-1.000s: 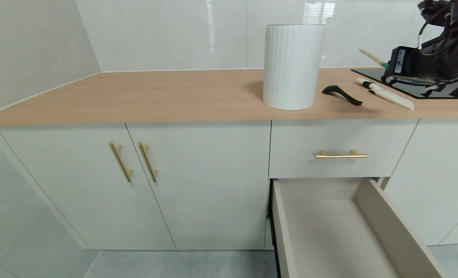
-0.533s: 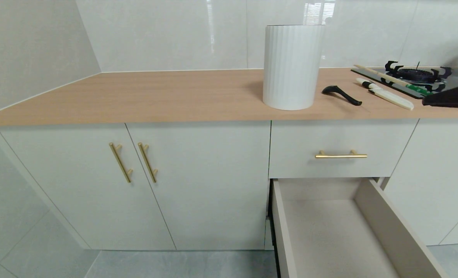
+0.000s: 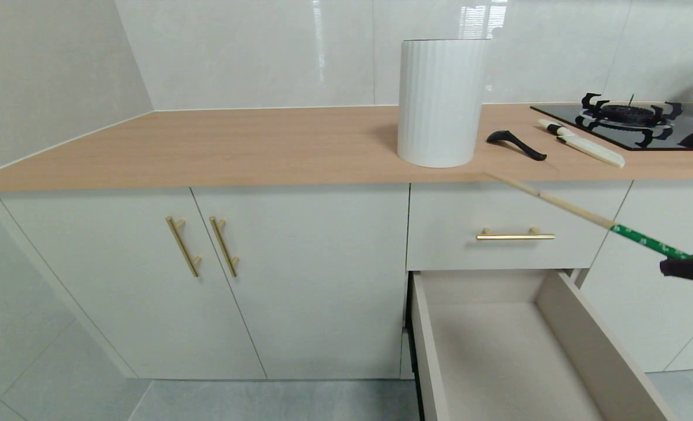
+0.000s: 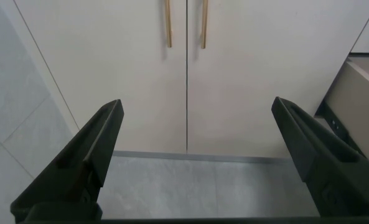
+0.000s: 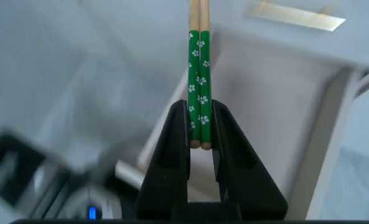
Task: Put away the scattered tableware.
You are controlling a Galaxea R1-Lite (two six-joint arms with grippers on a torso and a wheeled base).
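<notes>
Right pincer (image 3: 690,268) is clenched on the green flowered ends of the chopsticks (image 3: 580,215), at 4 o'clock in the head view. The sticks slant toward 10 o'clock across the shut drawer front (image 3: 469,222), higher than the open drawer (image 3: 592,345). Left pincer (image 4: 198,107) is spread wide and holds nothing, facing cupboard doors (image 4: 184,74). Half a second ago the chopsticks were level with the hob (image 3: 633,126); they have since dropped below the surface (image 3: 235,146). On it, at 2 o'clock, lie the knife (image 3: 583,149) and a black tool (image 3: 516,143).
</notes>
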